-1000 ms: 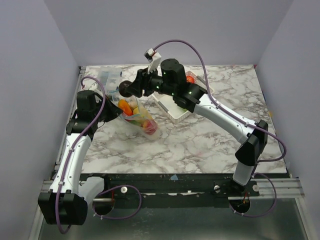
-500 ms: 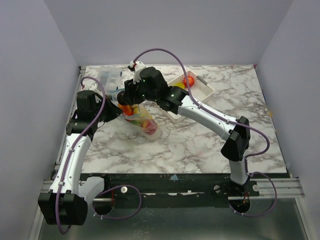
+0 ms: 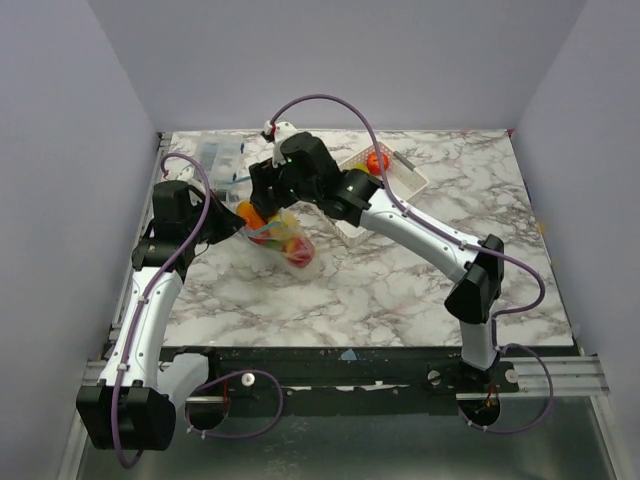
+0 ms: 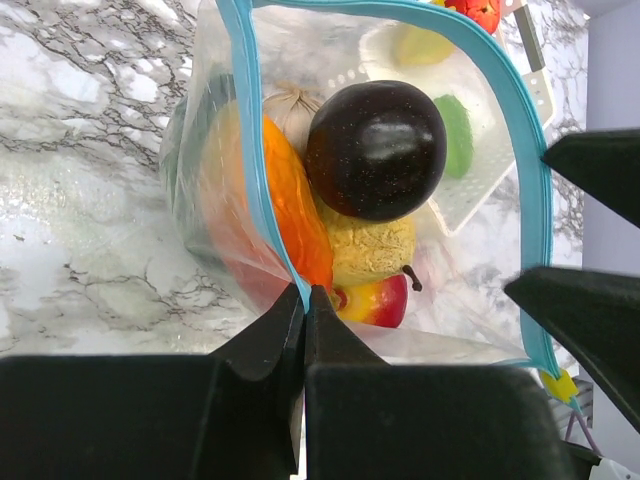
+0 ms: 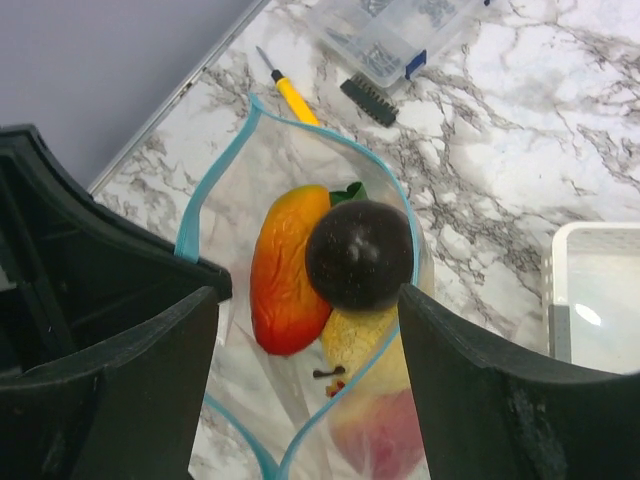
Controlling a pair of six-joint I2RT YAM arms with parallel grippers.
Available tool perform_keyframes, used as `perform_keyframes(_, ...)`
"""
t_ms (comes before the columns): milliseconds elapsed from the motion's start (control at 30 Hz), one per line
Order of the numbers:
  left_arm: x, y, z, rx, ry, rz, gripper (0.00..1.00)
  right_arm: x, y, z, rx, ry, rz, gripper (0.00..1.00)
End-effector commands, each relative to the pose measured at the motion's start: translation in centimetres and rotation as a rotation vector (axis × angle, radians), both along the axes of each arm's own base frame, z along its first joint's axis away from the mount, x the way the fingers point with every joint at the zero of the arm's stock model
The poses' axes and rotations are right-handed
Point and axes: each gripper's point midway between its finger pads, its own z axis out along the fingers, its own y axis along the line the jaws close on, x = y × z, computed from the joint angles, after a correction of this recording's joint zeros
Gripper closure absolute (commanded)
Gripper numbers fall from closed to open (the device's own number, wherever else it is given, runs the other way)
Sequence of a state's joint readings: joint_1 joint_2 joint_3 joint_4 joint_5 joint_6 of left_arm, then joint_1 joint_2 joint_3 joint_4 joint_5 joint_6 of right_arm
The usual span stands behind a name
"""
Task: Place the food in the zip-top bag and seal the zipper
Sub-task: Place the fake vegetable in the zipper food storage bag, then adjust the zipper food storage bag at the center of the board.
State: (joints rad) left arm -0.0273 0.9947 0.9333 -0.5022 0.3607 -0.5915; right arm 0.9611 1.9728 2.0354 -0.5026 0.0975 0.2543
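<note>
Left claw point(image 4: 305, 300) pinched shut on the zipper point(image 4: 252, 150); right claw point(image 5: 310, 290) hung wide, empty, over the zip-top bag point(image 5: 300, 170). Food point(image 5: 285, 275) inside, more in the basket point(image 5: 600, 290), unsealed.

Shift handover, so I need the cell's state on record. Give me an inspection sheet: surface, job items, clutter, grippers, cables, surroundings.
Surface: marble table; no spills seen.
Job's things: zip-top bag lies open and its zipper is unsealed. It holds a dark round fruit, orange piece, yellow piece and red-yellow apple. A red piece is in the white basket.
Clutter: clear box, yellow screwdriver and black strip beyond the bag.
Grippers: left gripper has its jaws shut on the zipper. Right gripper has its jaws open over the bag's mouth.
Cables: purple cables loop over both arms.
Surroundings: plain walls on three sides.
</note>
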Motion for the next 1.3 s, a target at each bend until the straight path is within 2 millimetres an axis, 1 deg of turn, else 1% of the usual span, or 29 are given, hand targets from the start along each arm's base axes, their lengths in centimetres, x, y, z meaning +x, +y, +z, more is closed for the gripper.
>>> perform_keyframes(0,0.1,0.0,0.7,-0.010,-0.040,-0.002,1.00,-2.3,-2.3,3.2,0.039,-0.021,0.025,0.25)
perform_keyframes(33,0.0,-0.1,0.7,-0.017,-0.037,-0.003,1.00,-2.9,-2.7,3.7,0.051,-0.040,0.047,0.25)
perform_keyframes(67,0.0,-0.2,0.7,-0.022,-0.035,-0.005,1.00,-3.4,-3.3,3.2,0.053,-0.051,0.060,0.24)
perform_keyframes(100,-0.1,-0.2,0.7,-0.027,-0.031,-0.006,1.00,-4.0,-3.9,3.6,0.071,-0.077,0.080,0.24)
perform_keyframes(133,-0.2,-0.3,0.7,-0.035,-0.026,-0.009,1.00,-4.8,-4.5,3.4,0.086,-0.099,0.103,0.24)
perform_keyframes(200,-0.4,-0.5,0.8,-0.045,-0.018,-0.013,1.00,-6.2,-5.5,3.6,0.129,-0.133,0.144,0.23)
perform_keyframes(267,-0.6,-0.6,0.7,-0.058,-0.007,-0.013,1.00,-7.4,-6.0,3.1,0.146,-0.152,0.193,0.22)
perform_keyframes(333,-0.8,-0.8,0.7,-0.072,0.002,-0.014,1.00,-8.2,-6.3,1.8,0.131,-0.173,0.243,0.23)
perform_keyframes(400,-0.9,-1.0,0.6,-0.086,0.011,-0.017,1.00,-8.1,-6.5,0.6,0.108,-0.187,0.243,0.24)
perform_keyframes(467,-1.1,-1.2,0.6,-0.097,0.022,-0.023,1.00,-8.0,-6.5,0.2,0.110,-0.206,0.246,0.24)
perform_keyframes(567,-1.2,-1.2,0.6,-0.099,0.034,-0.021,1.00,-8.2,-5.7,-0.3,0.101,-0.204,0.295,0.24)
perform_keyframes(600,-1.2,-1.1,0.6,-0.096,0.036,-0.017,1.00,-8.1,-5.5,-0.6,0.091,-0.198,0.295,0.24)
perform_keyframes(767,-1.2,-1.0,0.9,-0.094,0.047,-0.012,1.00,-7.9,-4.5,-2.6,-0.012,-0.159,0.368,0.26)
perform_keyframes(867,-1.3,-1.2,1.2,-0.109,0.048,-0.013,1.00,-7.2,-4.4,-4.2,-0.070,-0.171,0.369,0.28)
perform_keyframes(933,-1.2,-1.4,1.4,-0.122,0.051,-0.017,1.00,-6.4,-4.2,-4.3,-0.084,-0.181,0.346,0.30)
perform_keyframes(1000,-1.2,-1.4,1.4,-0.131,0.062,-0.013,1.00,-5.7,-3.6,-4.0,-0.087,-0.186,0.330,0.36)
perform_keyframes(1067,-1.1,-1.5,1.4,-0.141,0.076,-0.006,1.00,-5.4,-3.1,-4.1,-0.100,-0.177,0.334,0.49)
perform_keyframes(1133,-1.1,-1.5,1.6,-0.152,0.082,0.003,1.00,-5.5,-2.8,-4.4,-0.107,-0.159,0.349,0.70)
perform_keyframes(1167,-1.0,-1.5,1.8,-0.158,0.082,0.007,1.00,-5.7,-2.8,-4.3,-0.101,-0.159,0.352,0.86)
perform_keyframes(1200,-1.0,-1.5,2.0,-0.160,0.083,0.015,1.00,-5.8,-3.0,-4.3,-0.094,-0.161,0.350,0.97)
perform_keyframes(1233,-1.0,-1.2,2.3,-0.158,0.083,0.029,1.00,-5.9,-3.2,-3.9,-0.078,-0.174,0.343,0.99)
perform_keyframes(1267,-1.1,-1.0,2.6,-0.155,0.079,0.045,1.00,-6.2,-3.8,-3.8,-0.068,-0.186,0.335,1.00)
